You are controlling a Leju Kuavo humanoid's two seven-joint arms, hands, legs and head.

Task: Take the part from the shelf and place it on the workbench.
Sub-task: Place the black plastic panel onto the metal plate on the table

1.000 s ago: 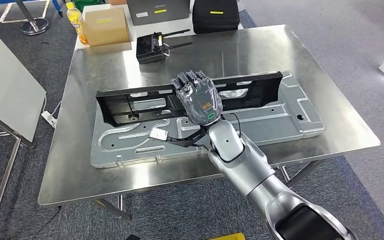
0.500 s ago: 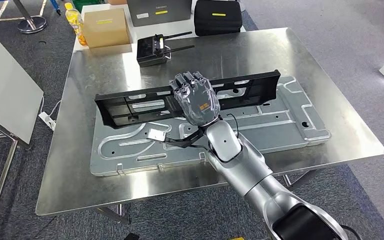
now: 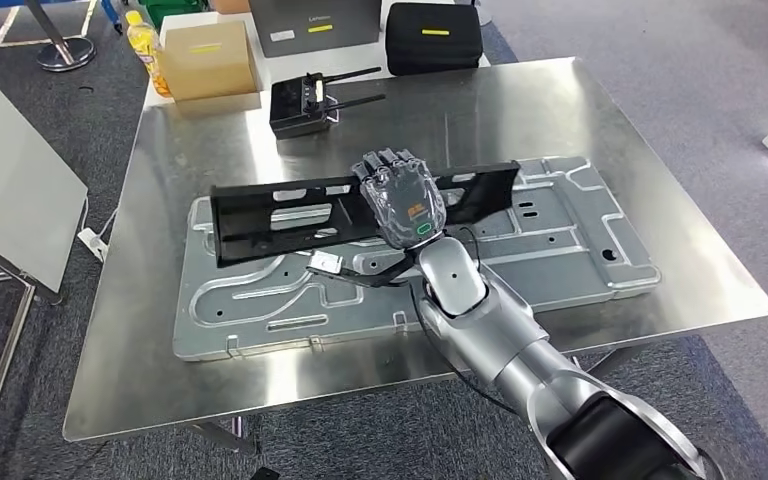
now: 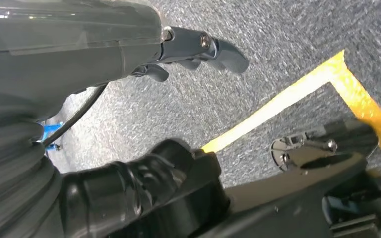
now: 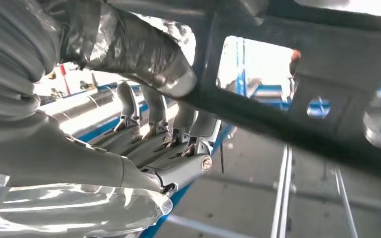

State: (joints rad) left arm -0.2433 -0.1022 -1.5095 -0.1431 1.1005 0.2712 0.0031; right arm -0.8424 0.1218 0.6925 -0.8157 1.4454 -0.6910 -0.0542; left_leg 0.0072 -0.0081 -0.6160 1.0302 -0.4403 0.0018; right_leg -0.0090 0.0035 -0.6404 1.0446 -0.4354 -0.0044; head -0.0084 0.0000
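Gripping the black part [image 3: 290,212], the right robot hand [image 3: 405,196] shows an orange, seemingly illegible label.

A black radio controller [image 3: 300,103] sits at the desk's eleven o'clock; beyond the edge stand a cardboard box [image 3: 208,55], a yellow bottle [image 3: 146,45] and a black case [image 3: 433,35].

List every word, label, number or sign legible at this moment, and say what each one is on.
Nothing can be read.
Grey case: a pale brand word and a yellow label, too small to read.
Black case: yellow label, blurred.
Cardboard box: yellow label, blurred.
Right hand: orange marking and a green ring on its back, no readable text.
Bottle: yellow label, unreadable.
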